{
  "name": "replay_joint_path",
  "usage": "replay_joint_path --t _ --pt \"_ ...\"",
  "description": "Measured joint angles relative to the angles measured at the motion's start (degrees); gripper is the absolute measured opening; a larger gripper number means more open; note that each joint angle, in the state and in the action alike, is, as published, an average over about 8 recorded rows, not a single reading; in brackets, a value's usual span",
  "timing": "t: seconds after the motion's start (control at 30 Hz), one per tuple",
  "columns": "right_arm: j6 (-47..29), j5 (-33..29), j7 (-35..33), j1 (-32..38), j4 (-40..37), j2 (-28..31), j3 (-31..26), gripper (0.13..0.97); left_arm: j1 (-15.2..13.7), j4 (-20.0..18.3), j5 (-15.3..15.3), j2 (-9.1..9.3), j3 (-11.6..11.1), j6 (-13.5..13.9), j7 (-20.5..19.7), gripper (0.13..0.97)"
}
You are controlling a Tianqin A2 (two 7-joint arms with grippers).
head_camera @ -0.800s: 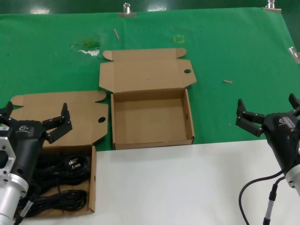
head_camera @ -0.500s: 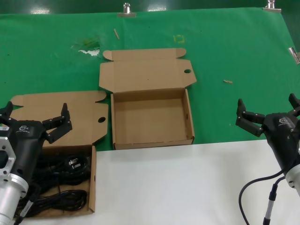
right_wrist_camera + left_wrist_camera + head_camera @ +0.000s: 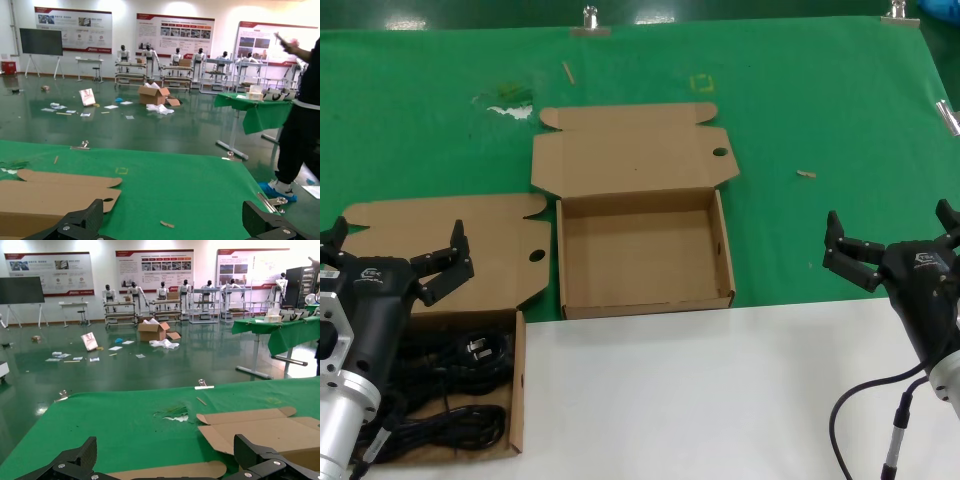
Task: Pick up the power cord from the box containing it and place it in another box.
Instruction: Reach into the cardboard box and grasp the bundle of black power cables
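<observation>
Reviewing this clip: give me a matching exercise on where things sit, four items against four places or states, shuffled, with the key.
Items:
1. power cord
2. centre box
3. left gripper
4. right gripper

Places or states:
A. open, over the green cloth at the right side
B. lying inside the left box
C. holds nothing, lid folded back
D. open, above the left box's lid

Pairs: 1-B, 2-C, 3-D, 4-A
</observation>
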Motion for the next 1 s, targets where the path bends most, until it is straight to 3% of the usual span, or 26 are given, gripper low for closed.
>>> replay_joint_path --t 1.0 --pt "0.0 0.0 0.0 0.0 0.0 0.0 0.0 0.958 0.0 0.0 0.0 0.0 0.0 0.0 0.0 0.965"
